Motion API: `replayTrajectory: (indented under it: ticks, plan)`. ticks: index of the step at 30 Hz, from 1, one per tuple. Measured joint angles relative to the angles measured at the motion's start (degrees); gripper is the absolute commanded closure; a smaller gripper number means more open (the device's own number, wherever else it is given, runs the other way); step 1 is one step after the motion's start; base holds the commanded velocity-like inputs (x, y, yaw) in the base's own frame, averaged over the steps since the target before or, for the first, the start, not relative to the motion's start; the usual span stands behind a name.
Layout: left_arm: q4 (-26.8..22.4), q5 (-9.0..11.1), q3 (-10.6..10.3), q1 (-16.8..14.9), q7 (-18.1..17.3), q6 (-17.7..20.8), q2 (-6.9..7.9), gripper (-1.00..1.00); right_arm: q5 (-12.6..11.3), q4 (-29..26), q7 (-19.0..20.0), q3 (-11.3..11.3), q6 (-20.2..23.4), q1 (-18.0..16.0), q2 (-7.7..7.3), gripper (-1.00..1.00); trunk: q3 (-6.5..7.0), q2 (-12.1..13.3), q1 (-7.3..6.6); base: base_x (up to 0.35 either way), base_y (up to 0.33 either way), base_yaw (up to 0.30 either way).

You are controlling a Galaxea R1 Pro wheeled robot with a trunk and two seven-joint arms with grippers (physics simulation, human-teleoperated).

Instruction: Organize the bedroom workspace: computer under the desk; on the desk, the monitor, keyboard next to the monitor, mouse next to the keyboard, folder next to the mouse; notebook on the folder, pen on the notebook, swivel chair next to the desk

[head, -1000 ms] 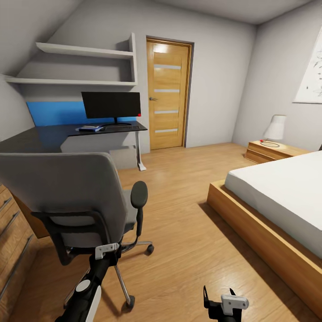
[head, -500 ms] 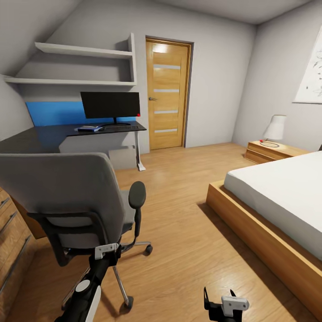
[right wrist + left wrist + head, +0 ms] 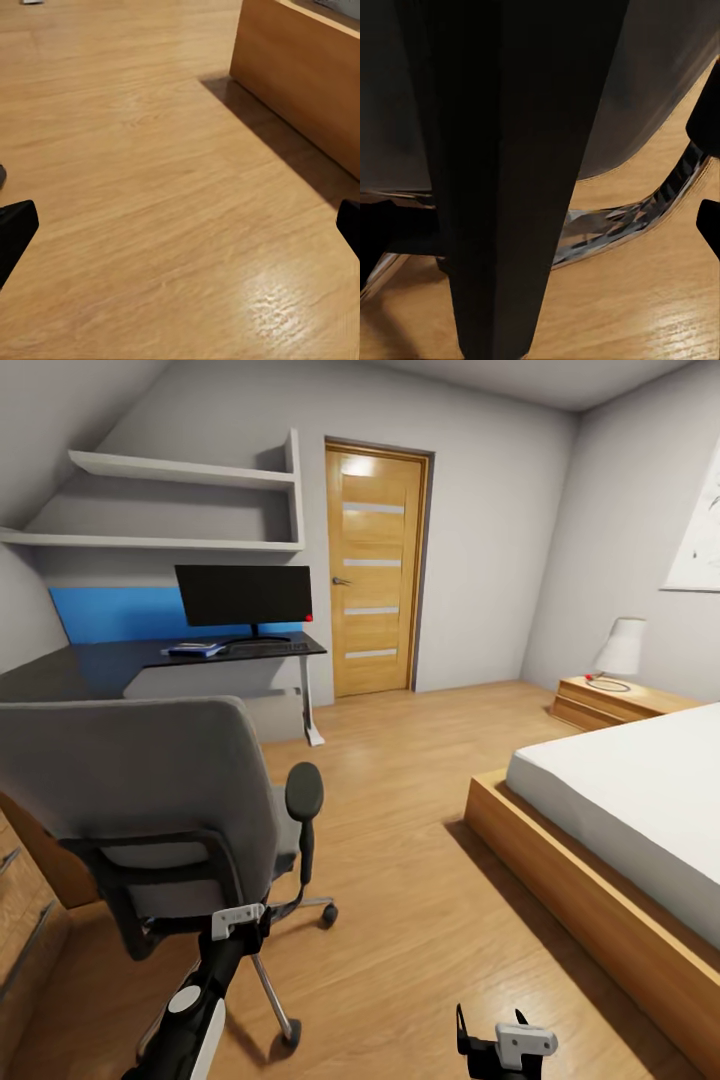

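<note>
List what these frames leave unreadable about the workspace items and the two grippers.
- Grey padded swivel chair: its backrest hides the seat, head view.
- Small items by the wide black monitor on the black-topped desk: too small to identify.
- Left gripper: jaws hidden against the chair.
- Right gripper: cut by the bottom edge.

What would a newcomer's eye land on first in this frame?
The grey swivel chair dominates the near left of the head view, its back to the camera, with the left gripper low behind it. Beyond it the black monitor stands on the desk against a blue panel; a white bed lies at right.
</note>
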Motion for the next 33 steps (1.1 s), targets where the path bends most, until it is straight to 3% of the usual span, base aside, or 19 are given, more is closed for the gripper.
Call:
replayTrajectory:
  ticks: [8,18,33]
  plan:
    - [0.0,0.0,0.0,0.0,0.0,0.0,0.00,-1.00,0.0,0.0,0.0,0.0,0.0,0.0,0.00,-1.00,0.00,0.0,0.00,0.209,0.000,0.000]
    - [0.0,0.0,0.0,0.0,0.1,0.1,0.01,-1.00,0.0,0.1,0.0,0.0,0.0,0.0,0.00,-1.00,0.00,0.0,0.02,0.025,0.000,0.000]
    - [0.0,0.0,0.0,0.0,0.0,0.2,0.01,-1.00,0.0,1.3,0.0,-0.1,0.0,0.0,0.00,-1.00,0.00,0.0,0.05,-0.235,0.000,0.000]
